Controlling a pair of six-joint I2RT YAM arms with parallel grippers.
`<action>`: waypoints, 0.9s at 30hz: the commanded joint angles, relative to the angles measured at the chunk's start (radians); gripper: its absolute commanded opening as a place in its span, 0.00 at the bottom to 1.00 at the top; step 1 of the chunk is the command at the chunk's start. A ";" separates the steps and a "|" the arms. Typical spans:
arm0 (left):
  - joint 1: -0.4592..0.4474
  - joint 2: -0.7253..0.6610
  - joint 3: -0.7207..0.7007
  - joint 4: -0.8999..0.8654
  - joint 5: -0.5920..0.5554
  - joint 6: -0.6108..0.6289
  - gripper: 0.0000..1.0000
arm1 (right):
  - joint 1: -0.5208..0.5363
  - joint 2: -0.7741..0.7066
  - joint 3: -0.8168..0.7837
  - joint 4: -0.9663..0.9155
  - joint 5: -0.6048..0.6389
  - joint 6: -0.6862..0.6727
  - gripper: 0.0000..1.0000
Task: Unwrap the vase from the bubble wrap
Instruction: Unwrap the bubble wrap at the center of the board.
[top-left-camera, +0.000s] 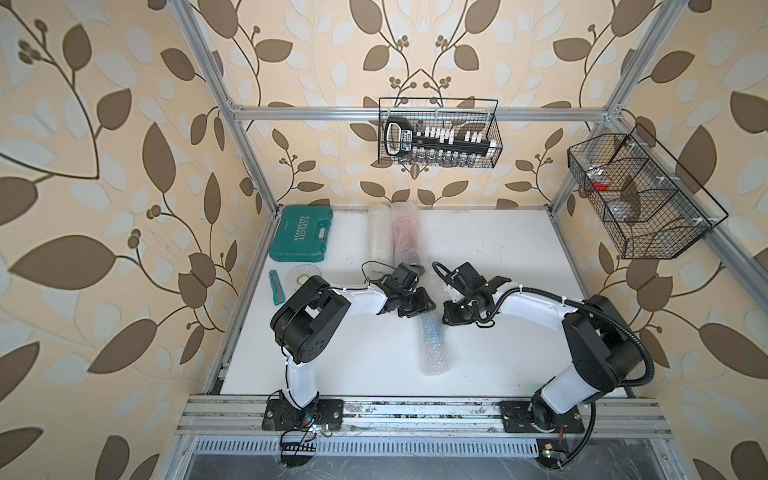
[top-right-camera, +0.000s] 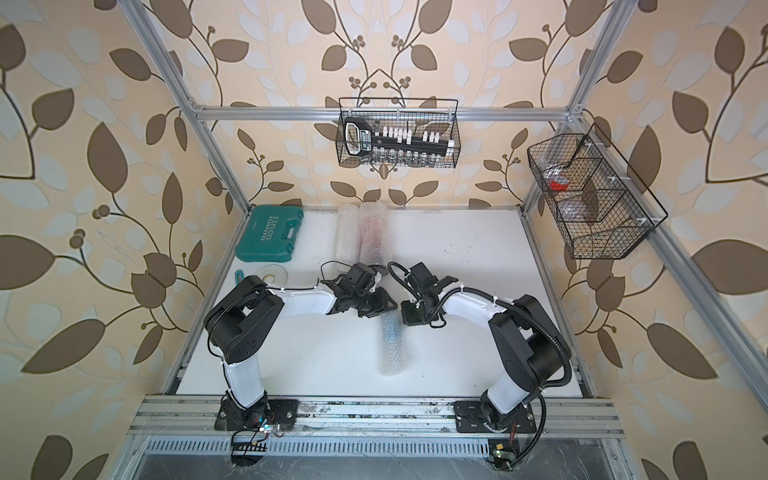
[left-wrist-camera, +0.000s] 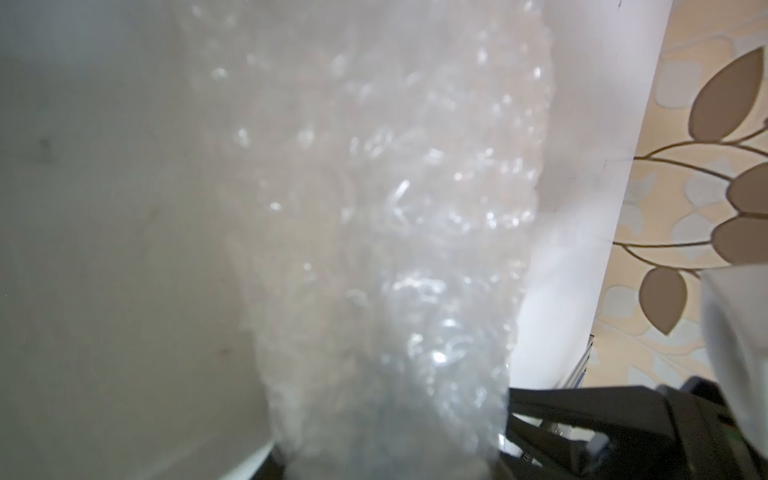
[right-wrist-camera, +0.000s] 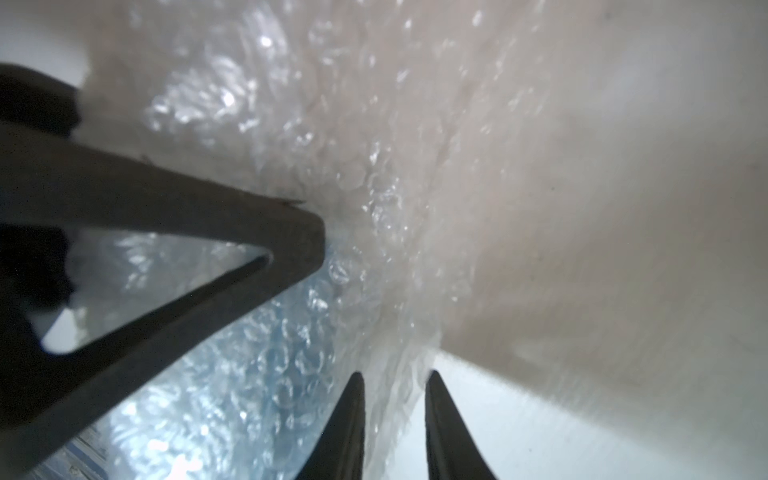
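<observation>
Bubble wrap (left-wrist-camera: 374, 249) clenched in L jaws | R jaws: can't tell | basket (top-left-camera: 497, 133): socket set (top-left-camera: 440, 140)

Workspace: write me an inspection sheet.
Surface: white table, faintly scuffed.
Job's things: bubble wrap roll, bluish inside, between the arms; two more rolls at the back.
Clutter: green case, disc, cutter at the left edge.
Grippers: left gripper shut on the wrap; right gripper at its loose edge, grip unclear.
Cables: black hose along the right arm; loose wires at both bases.
Surroundings: two wire baskets on the frame, leaf wallpaper.
</observation>
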 joint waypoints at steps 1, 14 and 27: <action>0.008 -0.014 -0.028 -0.069 -0.037 0.000 0.32 | 0.016 -0.023 0.003 -0.064 -0.032 -0.023 0.27; 0.008 -0.009 -0.026 -0.071 -0.039 0.000 0.32 | 0.079 -0.032 0.016 -0.081 -0.026 0.042 0.26; 0.008 -0.001 -0.014 -0.074 -0.013 0.021 0.31 | 0.085 -0.064 -0.032 -0.028 -0.178 -0.014 0.17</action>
